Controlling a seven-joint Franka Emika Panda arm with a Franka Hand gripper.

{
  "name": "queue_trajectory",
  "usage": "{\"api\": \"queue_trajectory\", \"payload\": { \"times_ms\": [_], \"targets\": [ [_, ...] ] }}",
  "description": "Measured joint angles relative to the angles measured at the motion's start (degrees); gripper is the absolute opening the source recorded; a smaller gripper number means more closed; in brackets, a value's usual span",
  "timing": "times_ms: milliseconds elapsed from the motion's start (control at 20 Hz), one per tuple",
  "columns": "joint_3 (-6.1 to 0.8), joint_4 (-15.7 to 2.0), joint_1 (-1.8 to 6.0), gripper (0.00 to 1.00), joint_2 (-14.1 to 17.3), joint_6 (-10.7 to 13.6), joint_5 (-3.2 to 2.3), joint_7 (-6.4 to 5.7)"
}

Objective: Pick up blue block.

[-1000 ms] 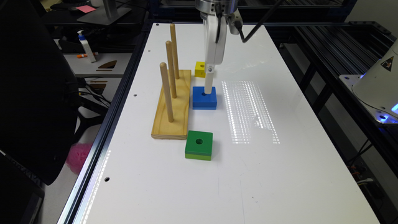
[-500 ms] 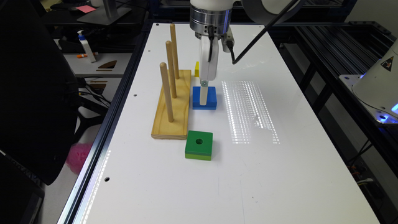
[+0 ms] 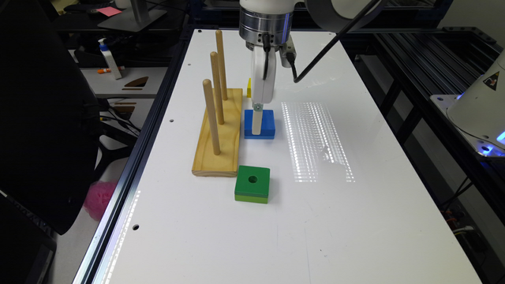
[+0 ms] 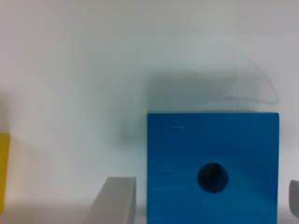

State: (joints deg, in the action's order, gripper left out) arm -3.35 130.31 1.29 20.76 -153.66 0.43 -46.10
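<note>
On the white table (image 3: 355,221), going from the exterior view's left: wooden peg board (image 3: 221,138) w/ three upright pegs, then the blue block (image 3: 259,124) just right of it, flat on the table, round centre hole visible in wrist view (image 4: 212,168). Gripper (image 3: 257,122) is down at the block w/ fingers (image 4: 114,200) spread apart, one on each side of it, not clamped. Yellow block (image 3: 249,87) sits just beyond on the far side, green block (image 3: 252,184) on the near side, by the board's near corner.
</note>
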Motion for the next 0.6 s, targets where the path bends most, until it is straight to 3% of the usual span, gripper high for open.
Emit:
{"api": "queue_trajectory", "payload": {
  "times_ms": [150,300,500,550,600],
  "targets": [
    [0.0,-0.03,0.0,1.0,1.1,-0.5,0.0,0.0],
    [0.0,-0.37,-0.01,1.0,3.9,-3.0,-0.04,-0.03],
    [-0.04,-1.02,-0.04,1.0,4.3,-2.9,-0.04,-0.06],
    [-0.04,-1.02,-0.03,0.0,4.3,-3.0,-0.04,-0.06],
    [-0.04,-1.02,-0.03,0.0,4.3,-3.0,-0.04,-0.06]
  ]
}}
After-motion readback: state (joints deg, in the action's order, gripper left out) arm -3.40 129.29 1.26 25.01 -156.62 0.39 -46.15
